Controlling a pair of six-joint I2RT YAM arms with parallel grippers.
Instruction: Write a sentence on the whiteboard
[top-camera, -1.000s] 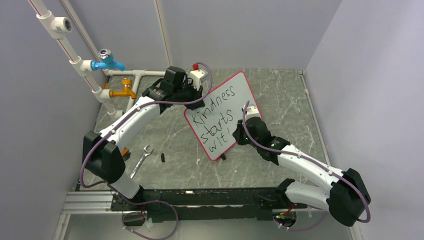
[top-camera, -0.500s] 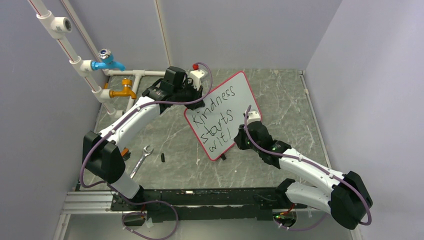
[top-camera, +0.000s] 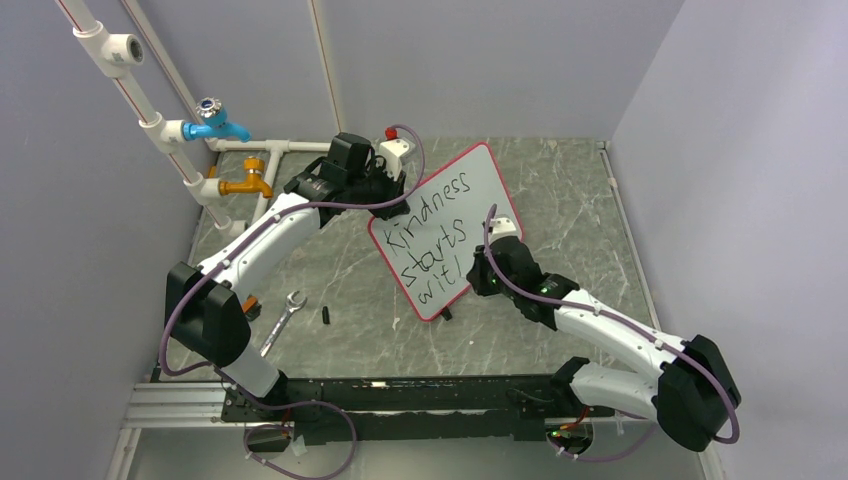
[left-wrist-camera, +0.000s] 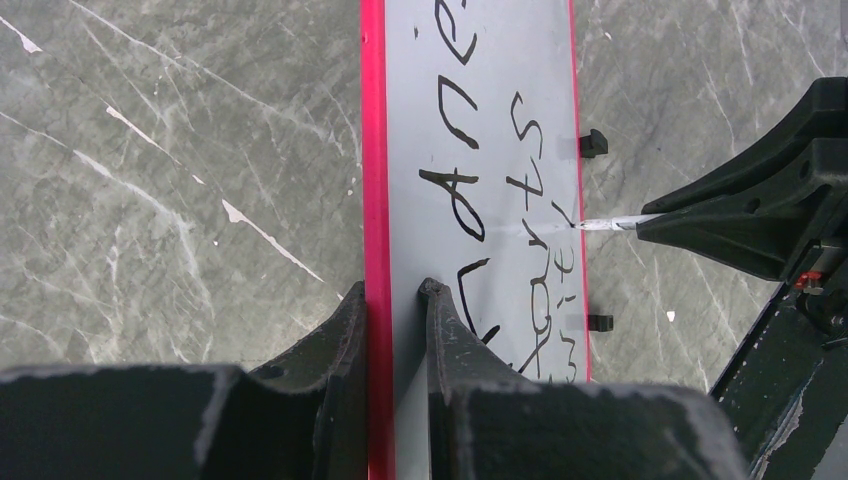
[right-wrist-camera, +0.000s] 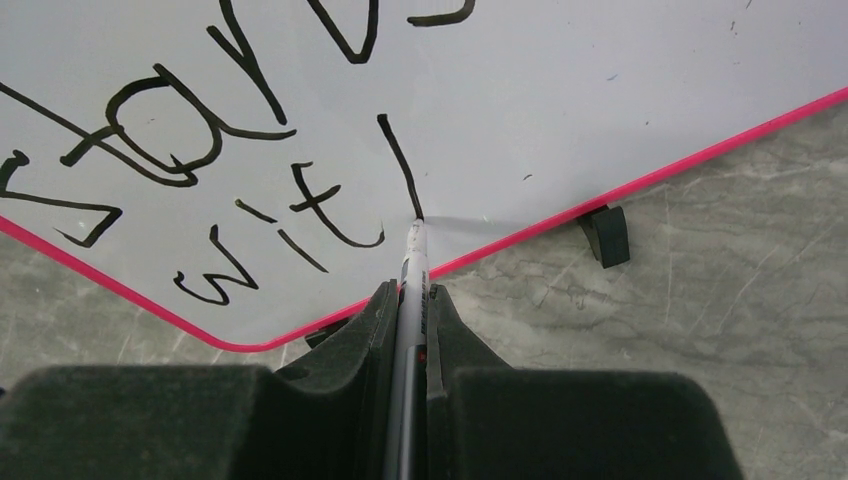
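Top external view: the square white whiteboard with a thin red rim (top-camera: 482, 178) sits around the middle of the grey marbled worktop (top-camera: 570, 200), nearer its far edge. The left gripper (left-wrist-camera: 395, 290) is clenched on the board's red rim at its left corner. The right gripper (right-wrist-camera: 408, 292) grasps a slim grey marker pen (right-wrist-camera: 412, 262), whose tip touches the board at the foot of a stroke after "wit" in the black handwritten sentence (top-camera: 432, 238).

The top camera looks down from high above the whole whiteboard (top-camera: 484, 172). Both wrist cameras sit very close to it, and both see its bottom letters (right-wrist-camera: 330, 215).
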